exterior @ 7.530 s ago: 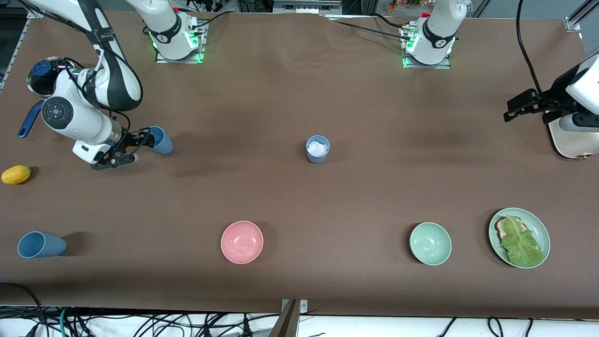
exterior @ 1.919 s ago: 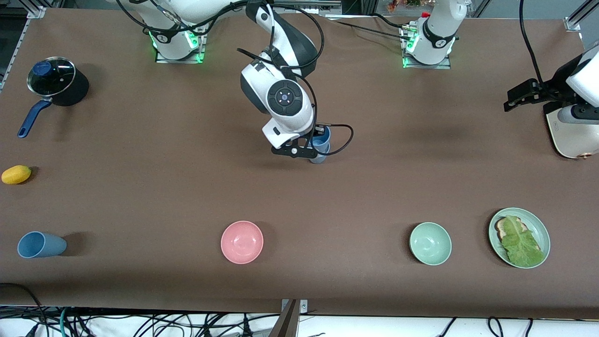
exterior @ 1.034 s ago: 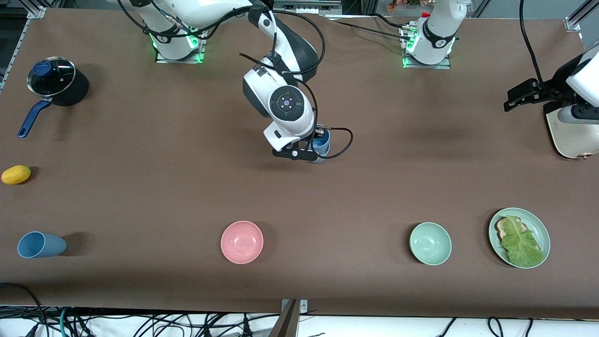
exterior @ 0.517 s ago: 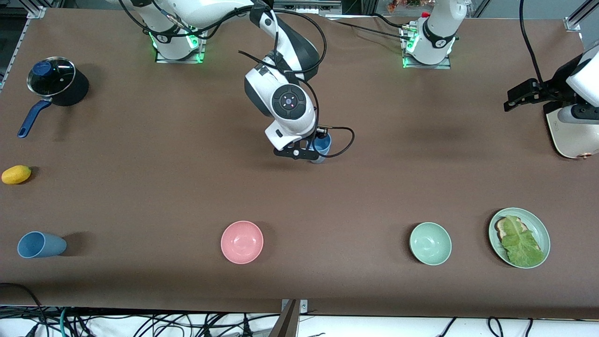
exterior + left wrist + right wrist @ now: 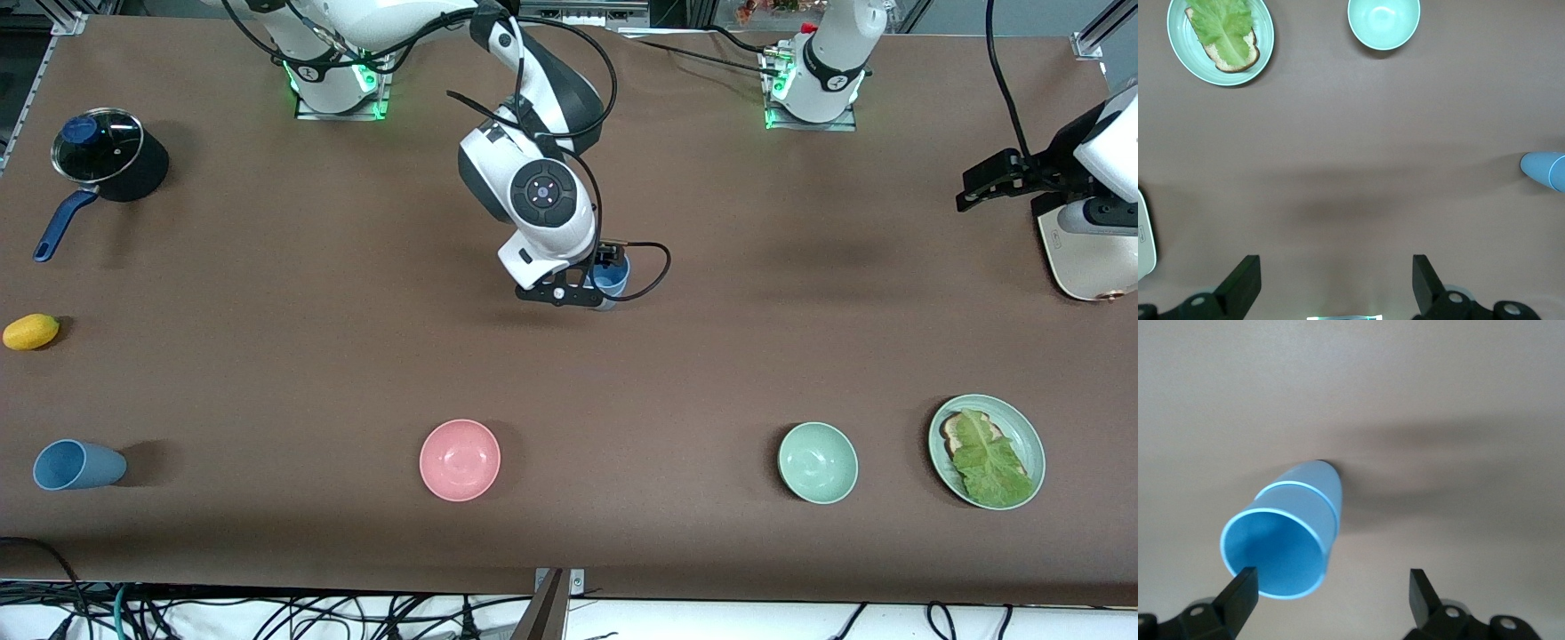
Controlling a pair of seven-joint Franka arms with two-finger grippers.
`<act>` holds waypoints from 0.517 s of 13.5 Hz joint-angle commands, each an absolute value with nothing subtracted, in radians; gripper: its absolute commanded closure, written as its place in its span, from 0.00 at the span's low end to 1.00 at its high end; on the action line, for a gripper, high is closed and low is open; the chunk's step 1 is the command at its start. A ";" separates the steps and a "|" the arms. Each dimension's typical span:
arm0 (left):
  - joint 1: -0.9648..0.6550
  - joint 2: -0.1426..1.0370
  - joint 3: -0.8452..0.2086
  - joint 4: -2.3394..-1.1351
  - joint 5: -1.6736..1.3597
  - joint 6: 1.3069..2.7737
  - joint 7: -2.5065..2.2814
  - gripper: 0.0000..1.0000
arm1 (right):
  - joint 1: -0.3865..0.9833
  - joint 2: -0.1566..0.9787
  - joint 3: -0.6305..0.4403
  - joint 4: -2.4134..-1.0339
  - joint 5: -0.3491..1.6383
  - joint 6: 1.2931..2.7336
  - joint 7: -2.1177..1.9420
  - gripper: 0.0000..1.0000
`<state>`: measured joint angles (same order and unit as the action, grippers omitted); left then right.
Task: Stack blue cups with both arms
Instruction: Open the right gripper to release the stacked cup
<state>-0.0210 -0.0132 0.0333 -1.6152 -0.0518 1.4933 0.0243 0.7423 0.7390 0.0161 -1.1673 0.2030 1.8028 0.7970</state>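
Note:
Two blue cups (image 5: 613, 279) stand nested, one inside the other, in the middle of the table; the right wrist view shows the stack (image 5: 1285, 537) upright. My right gripper (image 5: 592, 284) hangs just over it, open (image 5: 1331, 595), with one fingertip (image 5: 1239, 592) by the upper cup's rim and nothing gripped. Another blue cup (image 5: 76, 465) stands upright near the front edge at the right arm's end. My left gripper (image 5: 985, 190) waits open (image 5: 1335, 283) over the left arm's end, holding nothing. The stack also shows in the left wrist view (image 5: 1545, 171).
A pink bowl (image 5: 460, 460), a green bowl (image 5: 818, 462) and a green plate with toast and lettuce (image 5: 1024, 436) sit along the front. A lidded pot (image 5: 107, 164) and a yellow fruit (image 5: 31, 331) are at the right arm's end. A white appliance (image 5: 1080, 262) lies under the left arm.
My right gripper has opened and let go of the upper cup, which now sits in the lower one. The left arm has not moved.

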 commanded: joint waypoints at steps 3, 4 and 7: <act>-0.028 0.000 0.034 -1.582 -0.031 1.473 0.015 0.00 | 0.658 0.674 0.020 -1.150 0.195 1.659 0.678 0.00; -0.028 0.000 0.034 -1.582 -0.031 1.473 0.017 0.00 | 0.640 0.655 0.018 -1.152 0.192 1.622 0.637 0.00; -0.025 0.000 0.037 -1.582 -0.032 1.473 0.015 0.00 | 0.604 0.614 -0.027 -1.157 0.187 1.504 0.575 0.00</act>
